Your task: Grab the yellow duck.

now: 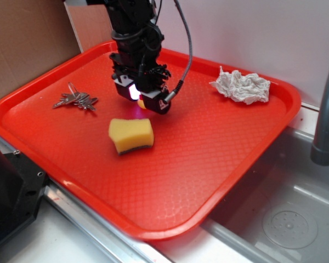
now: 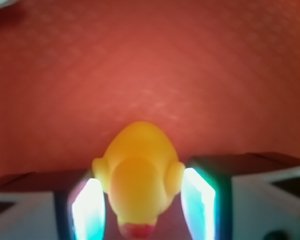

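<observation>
A red tray (image 1: 219, 164) with a fine diamond texture fills most of the exterior view, lying on a pale surface (image 1: 49, 241) and overhanging a grey steel sink (image 1: 296, 213); I take this tray as the landmark. Behind the tray's far edge stands a white wall (image 1: 263, 33), and off its far left corner leans brown cardboard (image 1: 22, 44). A grey faucet (image 1: 326, 115) rises beside the tray's right edge, and a black block (image 1: 8, 192) sits against its near left rim. On the tray, a bunch of keys (image 1: 75, 100) lies toward the left side, a crumpled white paper towel (image 1: 241, 86) near the far right corner, and a yellow sponge (image 1: 131, 135) with a dark underside close to the middle. The black arm reaches down over the tray's far middle, its claw (image 1: 138, 98) low over the tray floor just behind the sponge. The duck (image 2: 138, 175) sits between the two lit fingers (image 2: 199, 202), seen from above in the wrist view with its red beak toward the camera; in the exterior view only a sliver of yellow shows under the claw. The fingers stand close on either side of the duck, but whether they press it or leave a slight gap I cannot tell.
</observation>
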Available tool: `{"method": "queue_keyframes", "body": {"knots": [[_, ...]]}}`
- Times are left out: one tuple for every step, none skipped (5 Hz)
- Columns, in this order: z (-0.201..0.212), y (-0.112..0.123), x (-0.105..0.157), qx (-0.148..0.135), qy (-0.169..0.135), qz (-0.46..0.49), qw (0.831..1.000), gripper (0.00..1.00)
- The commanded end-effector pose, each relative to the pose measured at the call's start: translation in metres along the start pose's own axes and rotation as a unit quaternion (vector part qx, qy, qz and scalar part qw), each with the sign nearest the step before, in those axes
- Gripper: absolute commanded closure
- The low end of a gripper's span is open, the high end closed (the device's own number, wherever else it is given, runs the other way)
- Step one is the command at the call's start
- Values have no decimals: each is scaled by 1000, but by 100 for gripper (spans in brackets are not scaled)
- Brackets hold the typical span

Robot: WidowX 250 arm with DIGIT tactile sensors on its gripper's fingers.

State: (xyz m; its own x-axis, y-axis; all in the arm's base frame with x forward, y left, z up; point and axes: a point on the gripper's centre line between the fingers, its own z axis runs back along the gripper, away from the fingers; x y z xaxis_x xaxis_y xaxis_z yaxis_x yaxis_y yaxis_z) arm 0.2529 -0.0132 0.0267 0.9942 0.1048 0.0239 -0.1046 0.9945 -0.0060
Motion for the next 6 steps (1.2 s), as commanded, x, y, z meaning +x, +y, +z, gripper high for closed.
{"method": "queue_keyframes", "body": {"knots": [[100, -9, -15, 18, -25, 29, 999, 100], [132, -11, -32, -10, -26, 14, 1000, 100], [162, -18, -53, -7, -54, 10, 998, 100], [174, -14, -66, -10, -60, 12, 998, 100], [171, -12, -67, -6, -66, 5, 998, 100], [169, -9, -64, -1, -63, 15, 998, 100]]}}
